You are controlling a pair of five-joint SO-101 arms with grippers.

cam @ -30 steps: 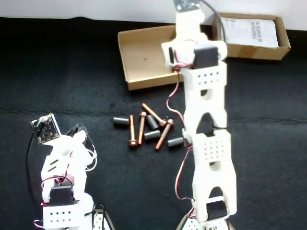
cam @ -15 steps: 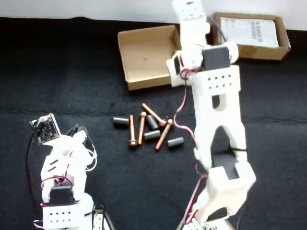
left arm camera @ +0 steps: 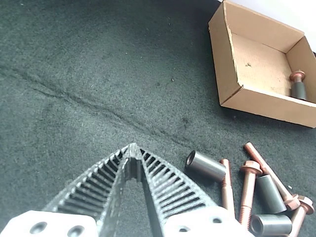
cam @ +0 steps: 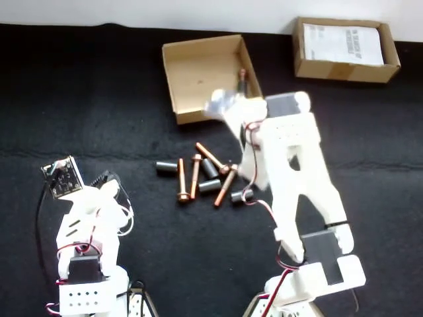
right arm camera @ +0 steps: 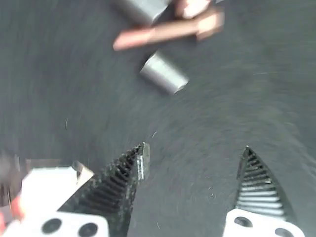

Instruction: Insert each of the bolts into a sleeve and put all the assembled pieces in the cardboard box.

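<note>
The cardboard box (cam: 198, 76) stands at the back centre, and one bolt in its sleeve (cam: 242, 80) lies against its right wall. The left wrist view has the same box (left arm camera: 256, 69) and piece (left arm camera: 297, 86). Several loose copper bolts (cam: 195, 175) and grey sleeves (cam: 166, 166) lie in a pile mid-table. My right gripper (cam: 219, 105) hangs blurred just right of the pile; its own view has it open (right arm camera: 195, 155) over bare cloth, a sleeve (right arm camera: 164, 74) and a bolt (right arm camera: 168, 29) ahead. My left gripper (left arm camera: 132, 148) is shut and empty, short of the nearest sleeve (left arm camera: 205, 165).
A second cardboard box (cam: 344, 49) holding a printed sheet sits at the back right. The table is covered in black cloth (cam: 99, 105). The left arm (cam: 89, 224) is folded at the front left, well away from the pile.
The right arm has pulled back from over the box and swung down toward the pile. The bolt-and-sleeve piece now shows lying in the box. The left arm has kept still.
</note>
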